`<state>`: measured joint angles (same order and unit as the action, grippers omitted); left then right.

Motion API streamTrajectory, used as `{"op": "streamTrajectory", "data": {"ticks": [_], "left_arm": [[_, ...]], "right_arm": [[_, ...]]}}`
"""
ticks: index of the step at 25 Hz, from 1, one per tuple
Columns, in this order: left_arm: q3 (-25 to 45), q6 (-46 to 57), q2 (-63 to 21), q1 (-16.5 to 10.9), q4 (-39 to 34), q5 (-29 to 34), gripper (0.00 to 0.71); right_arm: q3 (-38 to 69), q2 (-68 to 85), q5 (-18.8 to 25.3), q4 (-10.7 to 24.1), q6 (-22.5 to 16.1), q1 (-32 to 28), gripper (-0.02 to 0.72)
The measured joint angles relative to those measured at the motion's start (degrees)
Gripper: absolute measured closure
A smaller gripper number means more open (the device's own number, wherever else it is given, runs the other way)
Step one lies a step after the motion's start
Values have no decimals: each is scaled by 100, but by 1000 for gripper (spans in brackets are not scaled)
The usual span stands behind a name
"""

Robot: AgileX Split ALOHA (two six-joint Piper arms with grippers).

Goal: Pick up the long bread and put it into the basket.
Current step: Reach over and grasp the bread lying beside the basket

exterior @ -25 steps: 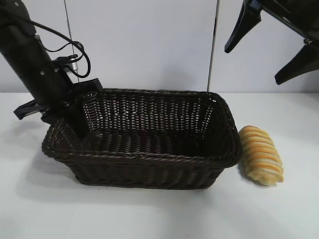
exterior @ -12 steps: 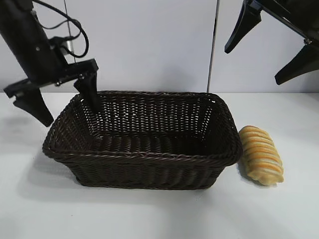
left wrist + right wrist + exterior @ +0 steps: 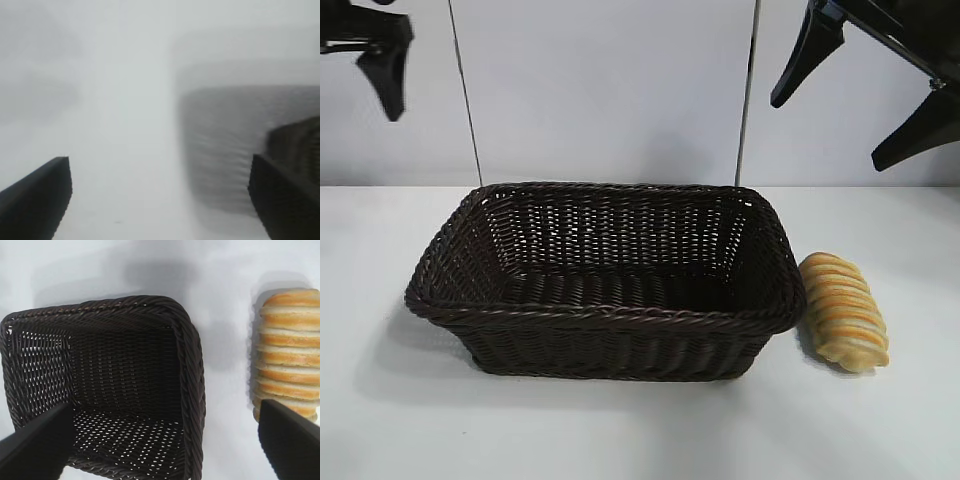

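On the white tabletop (image 3: 620, 430), the long bread (image 3: 843, 311) lies just beside the wicker basket (image 3: 605, 318), outside its right wall — nothing picked up yet! High above it hangs the right pincer (image 3: 855, 95), fingers spread wide and empty. Far up at the corner, the left pincer (image 3: 160, 195) is also spread, holding nothing. Grasp, lift and drop all remain.

The basket (image 3: 605, 275) sits mid-surface (image 3: 620, 430); the long bread (image 3: 843, 310) lies on the surface just right of it; the left claw (image 3: 380, 50) and right claw (image 3: 860, 95) hang high above, either side.
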<state>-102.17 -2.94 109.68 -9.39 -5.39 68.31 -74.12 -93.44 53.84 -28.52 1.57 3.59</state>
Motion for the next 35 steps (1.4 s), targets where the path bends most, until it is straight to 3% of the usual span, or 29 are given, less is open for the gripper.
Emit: {"op": "streamTrajectory", "data": {"ticks": [3, 5, 13, 16, 23, 31, 35], "left_arm": [[0, -201, -330, -564, 673, 85, 16], [0, -371, -619, -791, 1063, 145, 16], [0, -729, -2643, -863, 1626, 298, 16], [17, -772, -3617, -690, 1590, 324, 16], [808, -816, -6055, 312, 1259, 202, 16], [3457, -1090, -8923, 399, 1152, -675, 17], [4709, -1137, -9995, 399, 1186, -766, 19]], "right_arm": [[0, 0, 22, 0, 0, 0, 9], [0, 0, 22, 0, 0, 0, 9], [0, 0, 81, 7, 24, 0, 9], [0, 0, 146, 28, 41, 0, 9], [0, 0, 173, 45, 89, 0, 9], [0, 0, 168, 86, 174, 0, 9], [0, 0, 168, 88, 214, 0, 9]]}}
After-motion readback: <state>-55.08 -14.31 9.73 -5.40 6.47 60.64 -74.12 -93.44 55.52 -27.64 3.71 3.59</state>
